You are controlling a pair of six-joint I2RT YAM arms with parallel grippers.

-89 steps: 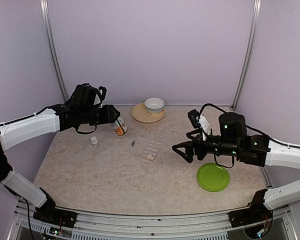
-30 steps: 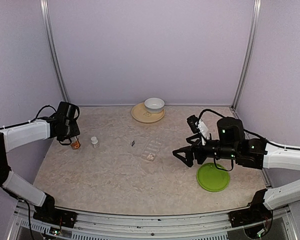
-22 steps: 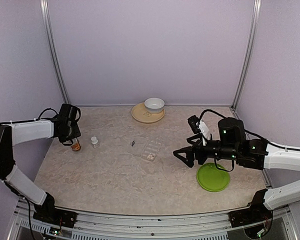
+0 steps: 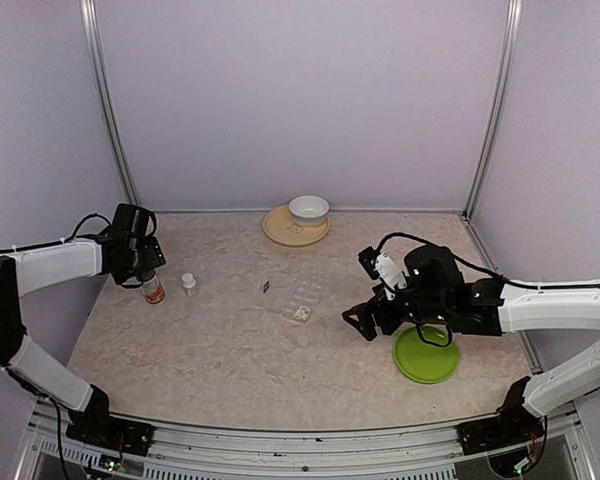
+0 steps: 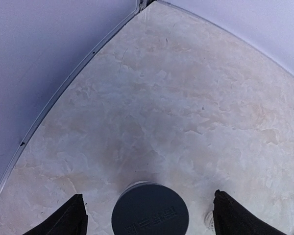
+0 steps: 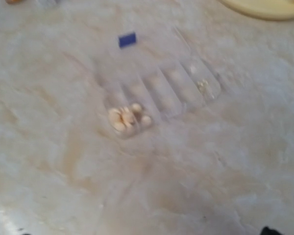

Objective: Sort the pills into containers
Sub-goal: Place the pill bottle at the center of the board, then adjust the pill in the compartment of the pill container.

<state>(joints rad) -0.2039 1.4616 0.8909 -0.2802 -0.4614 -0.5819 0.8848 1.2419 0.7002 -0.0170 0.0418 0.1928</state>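
The containers are one clear pill box (image 4: 298,297) lying mid-table; in the right wrist view the pill box (image 6: 161,81) holds a cluster of whitish pills (image 6: 128,118) in one end compartment and a few tiny specks (image 6: 203,85) in another. My right gripper (image 4: 361,319) hovers open just right of the box, holding nothing. At the far left, my left gripper (image 4: 146,276) is open over an upright orange bottle (image 4: 152,291). In the left wrist view its dark round top (image 5: 150,214) sits between the wide-apart fingers (image 5: 68,219), untouched.
A small white bottle (image 4: 189,283) stands right of the orange one. A small blue piece (image 4: 266,287) lies left of the box. A white bowl (image 4: 308,209) on a tan plate (image 4: 280,232) sits at the back; a green plate (image 4: 426,354) lies under the right arm.
My left arm brought the orange bottle down to the table's left side, and its jaws have just opened off it. The right gripper has moved lower.
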